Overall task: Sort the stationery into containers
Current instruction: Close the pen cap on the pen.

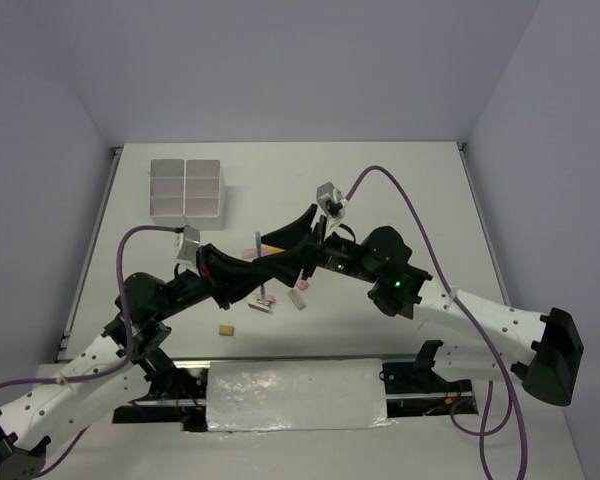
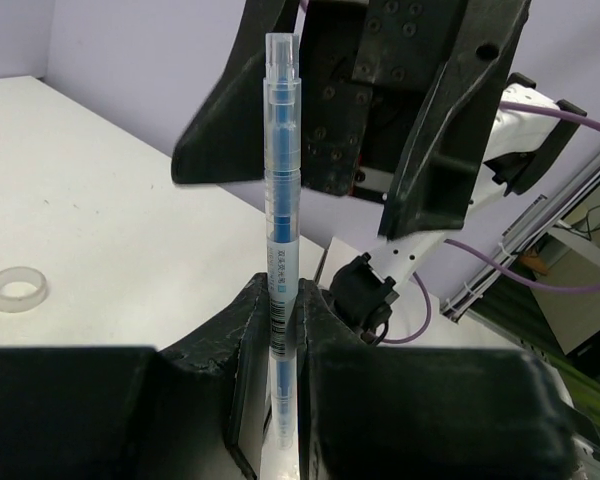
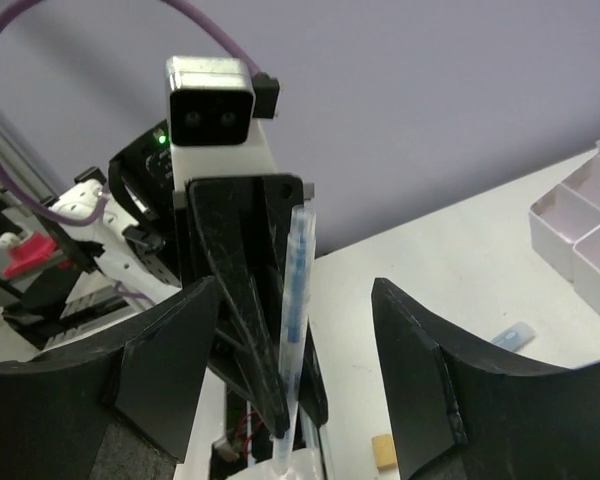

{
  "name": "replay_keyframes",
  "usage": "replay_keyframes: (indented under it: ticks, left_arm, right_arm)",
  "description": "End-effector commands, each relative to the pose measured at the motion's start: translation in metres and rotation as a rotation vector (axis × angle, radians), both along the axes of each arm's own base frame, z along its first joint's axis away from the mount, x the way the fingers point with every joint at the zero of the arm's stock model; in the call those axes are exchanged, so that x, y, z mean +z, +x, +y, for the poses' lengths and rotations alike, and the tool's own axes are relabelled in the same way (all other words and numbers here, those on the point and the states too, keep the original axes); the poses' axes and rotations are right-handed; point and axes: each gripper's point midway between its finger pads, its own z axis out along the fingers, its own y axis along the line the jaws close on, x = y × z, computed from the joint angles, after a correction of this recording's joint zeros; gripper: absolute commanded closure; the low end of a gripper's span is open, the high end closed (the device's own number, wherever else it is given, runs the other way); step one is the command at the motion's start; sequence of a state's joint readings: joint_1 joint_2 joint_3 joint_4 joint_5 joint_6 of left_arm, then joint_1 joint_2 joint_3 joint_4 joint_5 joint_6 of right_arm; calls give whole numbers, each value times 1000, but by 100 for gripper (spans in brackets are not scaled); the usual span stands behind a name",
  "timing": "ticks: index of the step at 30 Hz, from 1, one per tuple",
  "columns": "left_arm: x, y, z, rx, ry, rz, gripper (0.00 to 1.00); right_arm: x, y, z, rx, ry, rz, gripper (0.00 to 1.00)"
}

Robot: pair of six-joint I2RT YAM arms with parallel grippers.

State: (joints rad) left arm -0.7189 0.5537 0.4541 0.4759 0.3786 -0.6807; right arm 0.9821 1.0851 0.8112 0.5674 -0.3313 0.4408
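My left gripper (image 1: 270,268) is shut on a clear blue pen (image 2: 282,150), gripping it near its lower end so it stands up between the fingers (image 2: 242,330). My right gripper (image 1: 298,232) is open, with its two fingers either side of the same pen (image 3: 298,270) and not touching it. The white six-compartment box (image 1: 186,187) sits at the far left of the table, and its corner shows in the right wrist view (image 3: 580,220). A clear tape ring (image 2: 15,290) lies on the table. A tan block (image 1: 226,328) lies near the front.
Small stationery lies under the two grippers: a pink eraser (image 1: 300,297), a small piece (image 1: 262,305) and an orange item (image 1: 272,247). A small blue item (image 3: 510,335) lies near the box. Purple cables arch over both arms.
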Motion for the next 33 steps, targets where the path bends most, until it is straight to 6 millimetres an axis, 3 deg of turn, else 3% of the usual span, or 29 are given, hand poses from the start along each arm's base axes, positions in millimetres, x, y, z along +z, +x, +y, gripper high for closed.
replay_keyframes:
  ticks: [1,8,14,16,20,24,28,31,33]
  left_arm:
    - [23,-10,2,-28,-34,-88,100]
    - [23,-16,1,-55,-23,-107,100]
    - [23,-16,1,-56,-20,-111,100]
    - [23,-16,1,-58,-20,-112,100]
    - [25,-15,1,-53,-23,-115,100]
    - [25,-14,2,-44,-19,-113,100]
    - [27,-10,4,-19,-18,-122,100]
    - [34,-9,6,4,-18,-147,100]
    - [39,-6,8,27,-15,-169,100]
  right_arm:
    - [45,-1,-9,-38,53,-80,30]
    - [53,13,-8,-101,26,-77,36]
    - [50,13,-4,-88,9,-70,50]
    - [48,14,-3,-88,0,-66,60]
    - [47,12,-1,-73,-4,-60,61]
    - [44,11,0,-67,-6,-48,100]
    - [37,9,-1,-55,-5,-40,100]
    - [21,8,3,-40,-34,-35,100]
    - [0,9,6,-30,-71,-13,100]
